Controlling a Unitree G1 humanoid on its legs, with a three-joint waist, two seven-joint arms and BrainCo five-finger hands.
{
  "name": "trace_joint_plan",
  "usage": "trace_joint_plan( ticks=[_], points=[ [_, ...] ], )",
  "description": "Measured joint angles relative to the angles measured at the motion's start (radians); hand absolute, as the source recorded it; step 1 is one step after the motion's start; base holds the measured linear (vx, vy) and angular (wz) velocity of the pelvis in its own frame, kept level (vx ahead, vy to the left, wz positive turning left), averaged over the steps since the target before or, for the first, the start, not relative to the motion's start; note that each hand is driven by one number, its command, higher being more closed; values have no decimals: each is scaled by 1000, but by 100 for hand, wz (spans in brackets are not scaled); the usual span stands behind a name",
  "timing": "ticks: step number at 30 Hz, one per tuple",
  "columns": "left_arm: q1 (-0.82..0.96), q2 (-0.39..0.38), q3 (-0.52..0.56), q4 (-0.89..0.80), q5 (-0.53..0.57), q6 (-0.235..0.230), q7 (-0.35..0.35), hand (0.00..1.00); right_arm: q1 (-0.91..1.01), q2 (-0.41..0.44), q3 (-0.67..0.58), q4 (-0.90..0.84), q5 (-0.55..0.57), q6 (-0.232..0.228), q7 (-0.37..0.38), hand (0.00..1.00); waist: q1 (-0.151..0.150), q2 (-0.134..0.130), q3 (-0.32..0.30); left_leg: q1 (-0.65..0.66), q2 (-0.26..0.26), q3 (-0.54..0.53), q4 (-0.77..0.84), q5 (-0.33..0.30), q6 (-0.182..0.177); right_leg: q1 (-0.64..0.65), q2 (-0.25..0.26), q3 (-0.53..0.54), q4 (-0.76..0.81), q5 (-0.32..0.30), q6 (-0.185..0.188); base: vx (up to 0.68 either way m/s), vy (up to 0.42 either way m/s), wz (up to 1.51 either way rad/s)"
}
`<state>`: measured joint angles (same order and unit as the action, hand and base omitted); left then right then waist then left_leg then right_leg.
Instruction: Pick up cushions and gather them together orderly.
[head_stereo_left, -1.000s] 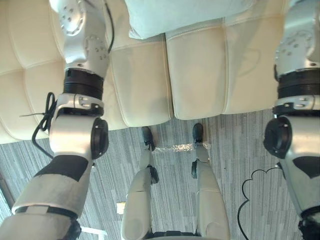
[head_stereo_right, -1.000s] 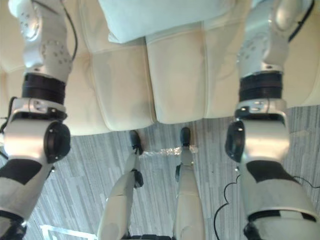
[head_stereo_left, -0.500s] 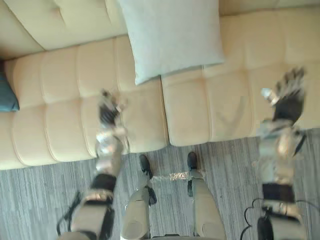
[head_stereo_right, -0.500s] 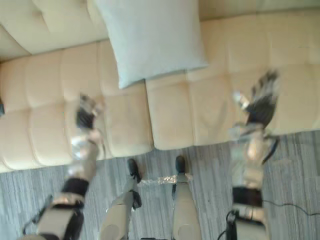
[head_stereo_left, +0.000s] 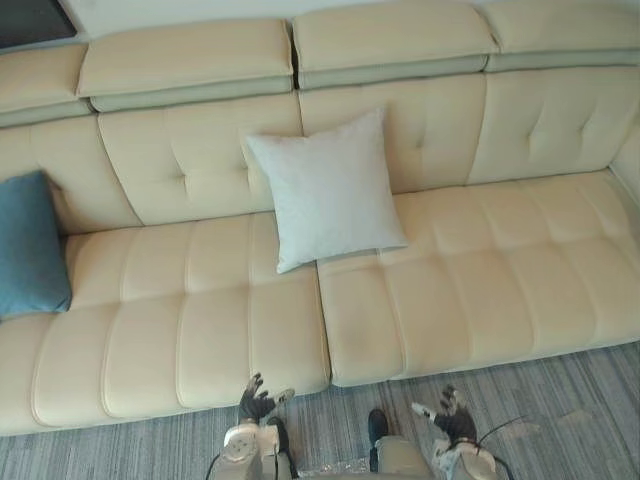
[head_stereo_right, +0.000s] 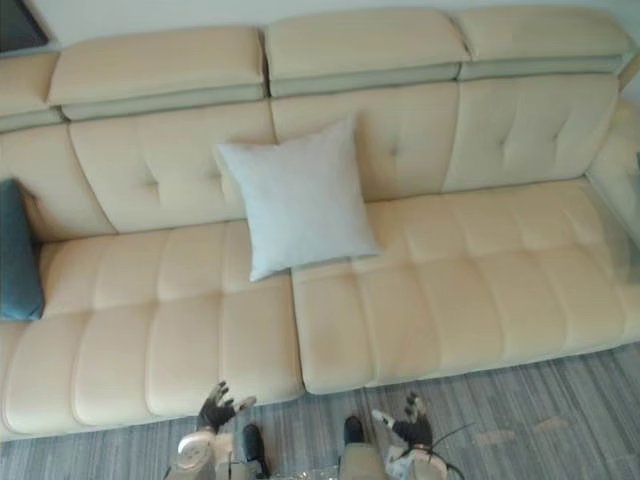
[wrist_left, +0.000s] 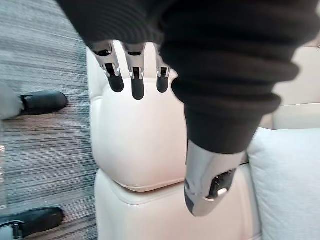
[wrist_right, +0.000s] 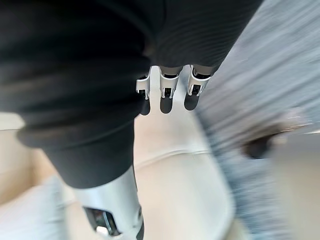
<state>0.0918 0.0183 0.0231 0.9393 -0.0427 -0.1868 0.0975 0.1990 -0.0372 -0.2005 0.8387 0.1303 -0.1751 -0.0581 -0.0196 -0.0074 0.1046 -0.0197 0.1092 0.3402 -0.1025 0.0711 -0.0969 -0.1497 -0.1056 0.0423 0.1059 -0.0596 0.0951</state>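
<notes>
A pale grey-white cushion (head_stereo_left: 328, 188) leans upright against the backrest near the middle of the cream sofa (head_stereo_left: 470, 290). A teal cushion (head_stereo_left: 30, 245) stands at the sofa's far left end. My left hand (head_stereo_left: 256, 398) hovers low over the floor just in front of the sofa's front edge, fingers straight and holding nothing. My right hand (head_stereo_left: 450, 418) is at the same height to the right, fingers spread and empty. In the left wrist view the fingers (wrist_left: 134, 75) point over the seat edge, with the pale cushion (wrist_left: 290, 185) beyond.
Grey striped carpet (head_stereo_left: 580, 410) runs along the sofa's front. The sofa's right seats (head_stereo_left: 540, 270) lie bare, and the sofa ends in an armrest at the far right (head_stereo_left: 628, 160).
The camera has swung up from the floor and front edge to the whole sofa. Both arms dropped from over the seat to low in front of the sofa, hands still empty.
</notes>
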Motion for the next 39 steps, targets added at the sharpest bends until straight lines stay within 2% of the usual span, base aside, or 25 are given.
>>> trace_joint_plan(
  ticks=[5, 8, 11, 12, 13, 14, 15, 16, 17, 18, 19, 20, 21, 22, 24, 25, 27, 28, 29, 30, 32, 35, 37, 39],
  points=[
    [-4, 24, 1, 40, 18, 5, -14, 0, -13, -3, -30, 55, 1, 11, 6, 0, -1, -12, -11, 43, -6, 9, 0, -10, -5, 47, 0, 26, -34, 16, 5, 48, 18, -13],
    [-31, 29, 1, 56, 25, 10, -13, 0, -68, -2, -27, 83, 27, 26, 8, 0, 6, -21, -9, 57, -6, 57, 1, -14, -6, 31, 9, 74, -18, 32, 7, 13, 9, -45],
    [-84, 36, 1, 48, 42, 26, -12, 0, -102, 3, -12, 81, 28, 27, 5, 0, 9, -39, 2, 2, 9, 59, 91, -59, 18, -28, 12, 62, 53, 50, 17, -92, -27, -15],
    [-91, 34, 1, 39, 42, 27, -12, 0, -105, 0, 0, 79, 28, 27, 3, 0, 18, -37, 1, -17, 22, 61, 113, -70, 36, -18, 17, 61, 20, 81, 30, -88, -21, -2],
    [-101, 27, 17, 22, 42, 26, -13, 0, -123, 4, 6, 76, 28, 28, 2, 0, 15, -25, 7, -43, 56, 58, 135, -67, 42, -45, 17, 31, 157, 2, 7, -62, -55, 45],
    [-100, 34, 25, 0, 42, 26, -10, 0, -103, 11, 6, 85, 29, 28, 1, 0, 11, -45, 2, -48, 48, 18, 158, -47, 35, -86, -14, -16, 546, -123, 33, -35, -124, 77],
    [-94, 43, 31, -5, 41, 26, -7, 0, -96, 12, 6, 98, 29, 28, 1, 0, 13, -69, -13, -71, 38, -3, 183, -41, 31, -74, -35, -10, 621, -133, 45, -65, -198, 73],
    [-100, 53, 40, -1, 41, 29, -3, 0, -97, 9, 6, 102, 29, 28, 0, 0, 24, -86, -20, -95, 30, -9, 209, -38, 30, -78, -22, -15, 592, -138, 58, -93, -170, 24],
    [-95, 38, 44, 8, 40, 35, 1, 0, -106, -1, 5, 97, 28, 27, -2, 0, 36, -68, -25, -122, 42, -32, 211, -37, 31, -64, 4, -12, 517, -137, 57, -147, -68, -17],
    [-88, 11, 45, 7, 40, 38, 4, 0, -123, -16, -4, 91, 29, 27, -7, 0, 59, -31, -34, -155, 51, -52, 208, -26, 37, -21, 30, 3, 386, -156, 46, -118, -37, -31],
    [-91, 5, 43, 4, 40, 37, 7, 0, -134, -19, -7, 86, 29, 27, -13, 0, 72, -36, -29, -174, 58, -42, 216, -15, 28, -26, 26, 6, 370, -178, 26, -159, -70, -22],
    [-105, 10, 38, 8, 39, 40, 10, 0, -153, -4, -10, 77, 30, 26, -16, 0, 74, -57, -11, -207, 52, -36, 238, -10, 28, -24, 15, -10, 330, -211, -17, -160, -124, -8],
    [-116, 9, 26, 16, 38, 42, 11, 0, -171, 5, -10, 79, 30, 27, -17, 0, 76, -53, 4, -230, 63, -46, 251, 0, 19, -11, 29, -21, 271, -220, -36, -308, -137, 8],
    [-118, 3, 20, 20, 37, 44, 11, 0, -180, 7, -10, 78, 32, 27, -23, 0, 75, -24, 27, -233, 89, -63, 250, 18, 10, 12, 51, -49, 233, -193, -58, -272, -95, 7],
    [-101, -13, 5, 29, 33, 46, 9, 0, -170, 9, -11, 79, 40, 27, -28, 0, 68, -10, 32, -205, 108, -66, 208, 39, 9, 31, 71, -73, 226, -181, -72, -304, -98, 23],
    [-93, -16, 0, 28, 33, 46, 7, 0, -153, 9, -17, 78, 45, 27, -31, 0, 63, -9, 30, -203, 118, -53, 196, 29, 3, 28, 66, -97, 215, -171, -84, -270, -59, 42],
    [-95, -17, -1, 27, 33, 45, 6, 0, -138, 17, -36, 79, 47, 27, -33, 0, 54, -23, 31, -228, 127, -48, 289, 13, 9, 20, 44, -120, 200, -158, -98, -199, 22, 32],
    [-96, -16, 0, 26, 32, 46, 6, 0, -135, 13, -48, 80, 47, 28, -33, 0, 49, -27, 31, -240, 121, -51, 392, -49, 27, 4, 29, -120, 198, -147, -91, -154, 59, 16],
    [-97, -16, 1, 26, 32, 46, 6, 0, -134, 12, -56, 80, 48, 28, -33, 0, 40, -24, 30, -242, 120, -53, 459, -110, 29, -4, 20, -117, 184, -132, -82, -142, 113, 6],
    [-94, -16, 1, 27, 33, 46, 6, 0, -131, 14, -63, 80, 48, 28, -31, 0, 39, -20, 28, -238, 120, -66, 496, -159, 21, -8, 17, -108, 176, -122, -74, -84, 162, -7],
    [-87, -14, 17, 28, 32, 46, 5, 0, -124, 22, -71, 81, 50, 32, -29, 0, 36, -9, 29, -205, 98, -109, 489, -238, -24, -27, 16, -74, 171, -102, -43, -100, 230, -30],
    [-69, 12, 26, 42, 32, 47, 6, 0, -112, 48, -70, 108, 67, 43, -17, 0, 24, -46, 5, -137, 30, -64, 386, -252, -41, 16, -25, -18, 73, -44, -3, -36, 185, -34],
    [-70, 28, 17, 53, 32, 47, 6, 0, -103, 39, -72, 123, 68, 46, -18, 0, 19, -55, -8, -119, -9, -65, 347, -252, -40, 32, -49, 1, 13, -13, -1, 38, 185, -27],
    [-73, 47, -5, 58, 34, 47, 4, 0, -98, 39, -73, 127, 68, 49, -17, 0, 13, -60, -11, -118, -26, -67, 330, -252, -40, 33, -54, 24, -19, 3, -8, 60, 136, -18]
  ],
)
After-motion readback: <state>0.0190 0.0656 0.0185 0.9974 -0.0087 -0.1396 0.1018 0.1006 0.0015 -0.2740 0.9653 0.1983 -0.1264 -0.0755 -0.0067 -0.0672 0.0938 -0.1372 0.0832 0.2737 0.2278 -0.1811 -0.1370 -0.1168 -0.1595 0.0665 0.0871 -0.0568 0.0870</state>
